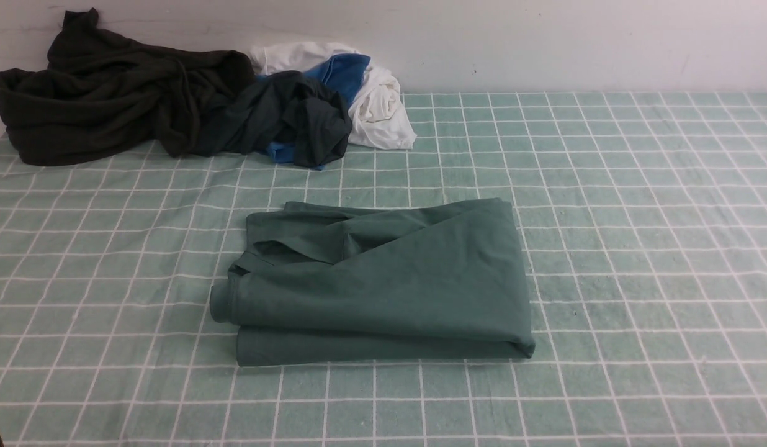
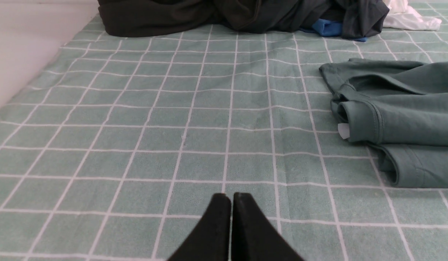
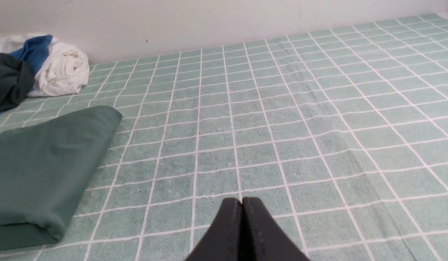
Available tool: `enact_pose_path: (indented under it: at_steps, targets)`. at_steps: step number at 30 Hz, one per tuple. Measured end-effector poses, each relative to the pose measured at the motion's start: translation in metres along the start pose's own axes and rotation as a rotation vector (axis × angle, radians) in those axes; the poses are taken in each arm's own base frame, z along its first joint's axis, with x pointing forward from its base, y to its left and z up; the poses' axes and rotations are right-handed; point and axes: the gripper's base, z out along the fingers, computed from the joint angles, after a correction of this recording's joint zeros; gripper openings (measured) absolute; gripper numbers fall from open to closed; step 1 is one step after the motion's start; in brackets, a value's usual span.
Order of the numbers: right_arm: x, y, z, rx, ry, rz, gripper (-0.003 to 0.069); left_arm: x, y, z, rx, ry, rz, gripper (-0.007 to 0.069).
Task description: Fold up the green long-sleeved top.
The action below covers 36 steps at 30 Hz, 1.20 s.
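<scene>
Checked cloth (image 1: pixel 638 205) bears the folded green top (image 1: pixel 383 285) (claws apart).

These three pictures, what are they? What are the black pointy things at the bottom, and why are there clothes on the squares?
A robot with two arms took them. One camera sits between its arms and looks forward. The others ride on its wrists, so the black points are its pinchers: the left gripper and the right gripper. Both are shut and hold nothing. On the checked green cloth lies the green long-sleeved top, folded into a thick bundle. By the wall sits a heap of other clothes: a very dark garment, a dark grey one, a blue one and a white one.
</scene>
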Motion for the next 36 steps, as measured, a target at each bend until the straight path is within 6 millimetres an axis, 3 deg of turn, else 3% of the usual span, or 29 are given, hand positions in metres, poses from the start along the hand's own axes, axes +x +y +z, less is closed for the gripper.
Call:
enact_pose_path:
  at_steps: [36]
  targets:
    - [0.0,0.0,0.0,0.0,0.0,0.0,-0.0014,0.0,-0.0018,-0.0001,0.033,0.0,0.009,-0.0003]
